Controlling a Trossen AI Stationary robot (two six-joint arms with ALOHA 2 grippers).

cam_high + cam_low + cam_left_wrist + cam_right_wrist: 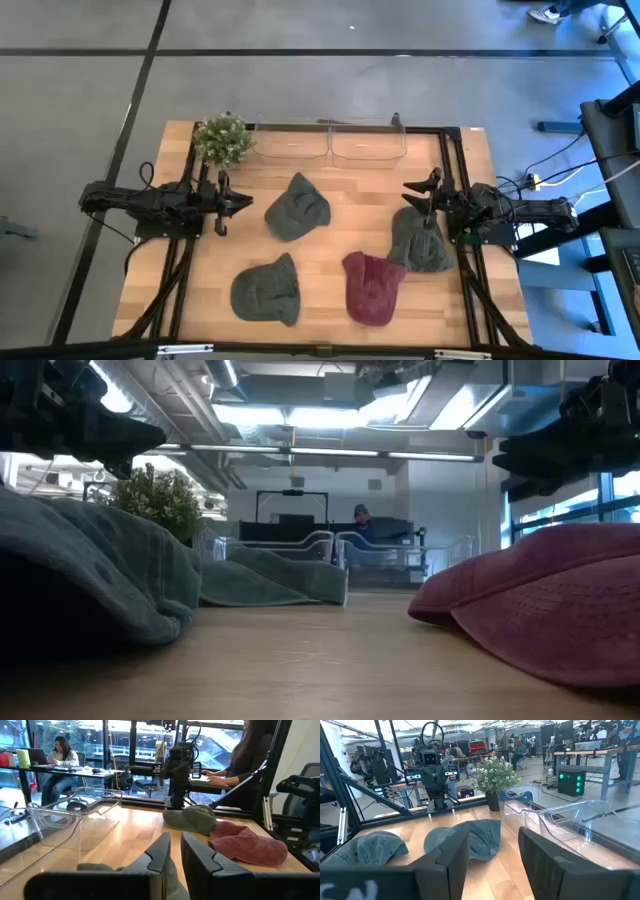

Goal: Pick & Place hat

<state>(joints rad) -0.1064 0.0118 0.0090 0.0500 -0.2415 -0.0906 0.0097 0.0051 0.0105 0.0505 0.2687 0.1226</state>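
Several hats lie flat on the wooden table. One green hat (297, 208) is mid-table, another green hat (267, 290) is near the front edge, and a red hat (373, 287) is beside that one. A third green hat (420, 240) is at the right. My left gripper (245, 203) hovers left of the middle green hat, its fingers (160, 855) nearly together and holding nothing. My right gripper (415, 195) hangs open above the far edge of the right-hand green hat, its fingers (540, 855) partly apart. In the low view both grippers stand raised off the table.
Two clear plastic bins (290, 145) (368, 142) sit side by side along the table's far edge. A small potted plant (223, 140) stands to their left. Bare wood shows between the hats and the bins. People sit at desks in the room beyond the table.
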